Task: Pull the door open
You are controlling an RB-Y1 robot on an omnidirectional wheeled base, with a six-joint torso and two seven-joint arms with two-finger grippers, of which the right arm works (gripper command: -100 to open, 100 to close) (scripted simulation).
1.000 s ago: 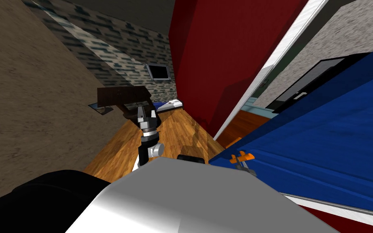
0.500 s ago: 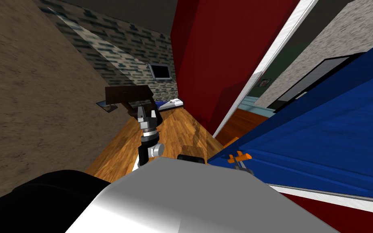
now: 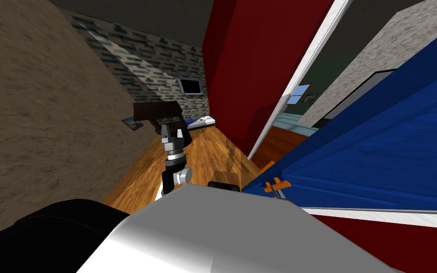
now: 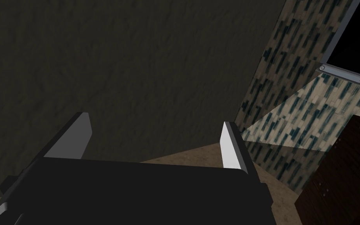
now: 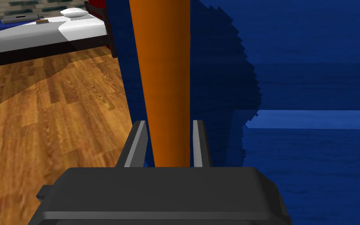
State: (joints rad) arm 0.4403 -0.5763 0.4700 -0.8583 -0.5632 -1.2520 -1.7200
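Right pincer (image 5: 168, 123), nearest the chest: both fingers press the sides of the orange door handle (image 5: 161, 78), gripping it. The handle sits near the free edge of the blue door (image 3: 378, 156), which stands ajar and runs from the handle toward 2 o'clock in the head view. Left pincer (image 4: 154, 119): at 10 o'clock from the handle, raised above the wooden floor (image 3: 213, 151), fingers spread wide and holding nothing. Farther off, at 12 o'clock, a bed (image 5: 31, 35) with a pale cover. The red wall (image 3: 255, 61) and white door frame (image 3: 307, 66) stand at 1 o'clock.
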